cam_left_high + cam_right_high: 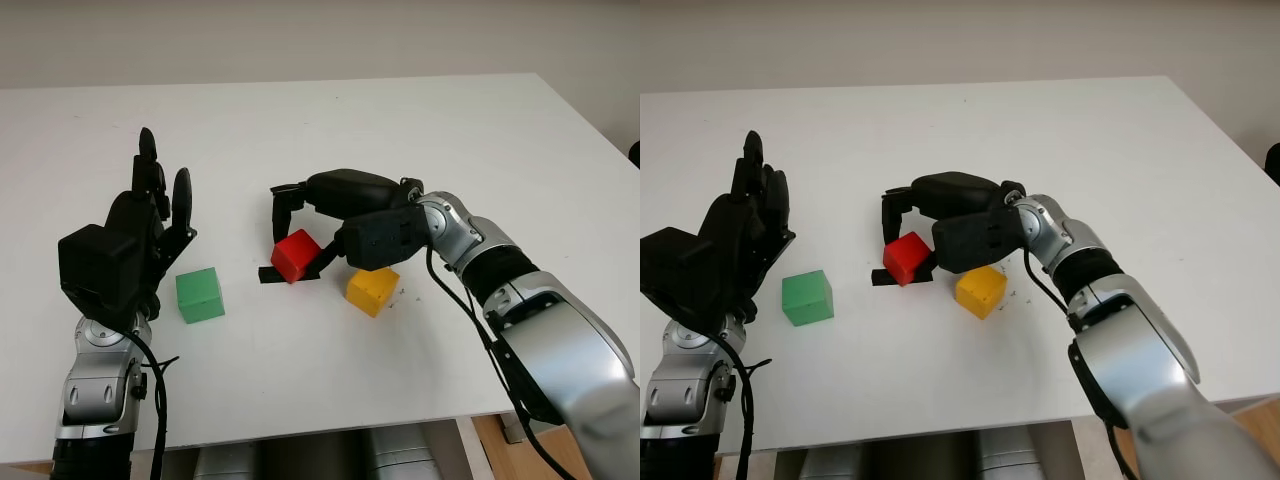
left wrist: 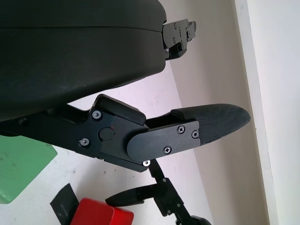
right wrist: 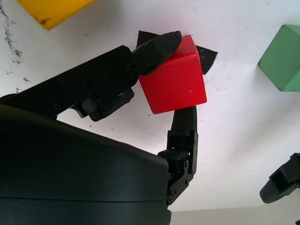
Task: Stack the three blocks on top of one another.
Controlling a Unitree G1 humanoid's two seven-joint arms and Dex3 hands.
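- fingers of the right hand are clamped on the small red cube block: in the right wrist view one black fingertip presses a top edge and another finger bears on the opposite face, so the block is pinched from two sides.
- that red block sits near the middle of the white table, tilted off square as if part lifted; a scrap of black tape shows just under and beside it.
- small yellow cube block lies at about 4 o'clock from the red one, just beside it and under the right wrist, flat on the table.
- small green cube block lies at about 8 o'clock from the red one, well apart, flat and upright.
- left hand hovers open at about 11 o'clock from the green block, fingers pointing to 12 o'clock, holding nothing; it looks parked out of the way.
- cubes have no real long axis; the red one's upper face slants toward the camera, one corner pointing down toward the tape.
- as a judgement: the pinch across opposite faces suits lifting the red block onto a neighbour, and no stack exists yet.
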